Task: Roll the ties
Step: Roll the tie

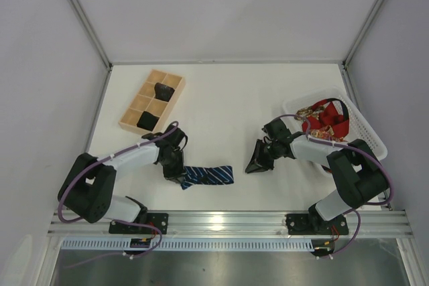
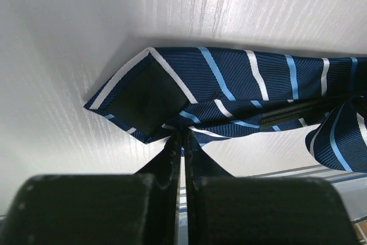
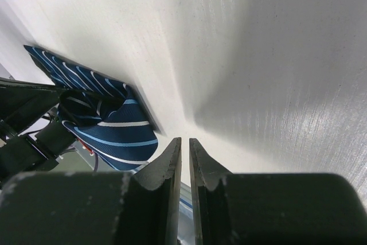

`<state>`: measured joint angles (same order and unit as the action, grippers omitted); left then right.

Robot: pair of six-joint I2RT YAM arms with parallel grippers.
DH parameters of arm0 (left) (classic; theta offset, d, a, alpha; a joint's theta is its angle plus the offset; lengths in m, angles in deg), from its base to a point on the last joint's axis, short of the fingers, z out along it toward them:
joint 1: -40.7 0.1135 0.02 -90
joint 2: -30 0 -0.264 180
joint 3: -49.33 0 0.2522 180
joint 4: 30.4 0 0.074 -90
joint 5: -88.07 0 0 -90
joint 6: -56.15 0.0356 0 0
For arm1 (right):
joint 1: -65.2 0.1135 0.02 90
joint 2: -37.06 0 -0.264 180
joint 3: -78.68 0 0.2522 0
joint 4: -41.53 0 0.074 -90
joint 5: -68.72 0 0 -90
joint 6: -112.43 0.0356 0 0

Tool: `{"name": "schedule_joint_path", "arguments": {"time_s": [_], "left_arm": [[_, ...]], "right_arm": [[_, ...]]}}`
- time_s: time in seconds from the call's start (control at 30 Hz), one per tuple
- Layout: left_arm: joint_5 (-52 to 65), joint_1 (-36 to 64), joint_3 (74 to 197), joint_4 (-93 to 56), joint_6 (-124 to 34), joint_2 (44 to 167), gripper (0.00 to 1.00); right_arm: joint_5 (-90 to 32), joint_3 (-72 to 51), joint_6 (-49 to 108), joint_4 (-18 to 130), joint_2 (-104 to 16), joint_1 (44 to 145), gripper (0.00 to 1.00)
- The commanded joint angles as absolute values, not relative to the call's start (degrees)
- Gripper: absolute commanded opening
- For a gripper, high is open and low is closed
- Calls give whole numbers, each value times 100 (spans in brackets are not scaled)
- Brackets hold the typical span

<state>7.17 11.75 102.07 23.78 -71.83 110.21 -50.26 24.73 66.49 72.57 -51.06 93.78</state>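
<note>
Navy tie [image 1: 213, 176], with thin pale diagonal stripes, lies on the white table [image 1: 234, 98] near its front edge, between the 2 arms. It is folded into a short band. In the top view its long axis runs left to right, about parallel to the front edge, with the right end a little farther back. The left end narrows to a point under the left gripper [image 1: 177, 171]. The squared-off right end faces the right gripper [image 1: 255, 164] and is well apart from it.

In the left wrist view the navy tie [image 2: 241, 84] crosses the frame sideways, its pointed tip toward the left with the dark lining showing. The left gripper [image 2: 182, 137] has its fingers pinched together on the tie's near edge, with only a thin slit between them.

In the right wrist view the right gripper [image 3: 183, 142] sits low over bare table. Its fingers are pressed almost together and nothing is between them. The tie [image 3: 109, 124] lies off to the left.

At the back left, a wooden compartment box [image 1: 135, 98] holds 2 dark rolled bundles, 1 in a far compartment [image 1: 163, 90] and 1 in a near compartment [image 1: 147, 120]. On the right, a white basket [image 1: 362, 125] holds red and gold-patterned ties [image 1: 328, 124] in a loose heap.
</note>
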Motion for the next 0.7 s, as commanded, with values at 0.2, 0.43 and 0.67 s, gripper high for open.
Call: {"name": "schedule_joint_path", "arguments": {"time_s": [0.2,0.43,0.67], "left_arm": [[659,1170,10870,2932,-7165,10620,4],[677,1178,11477,3134,-6779,11068,0],[457,1205,11872,3178,-6268,11876,0]], "right_arm": [[-5073,2502,6603,7217,-5118,9351,16],[-5064,2493,6612,7190,-5118,9351,16],[-5020,2510,6594,7287,-5030,9351,16]]}}
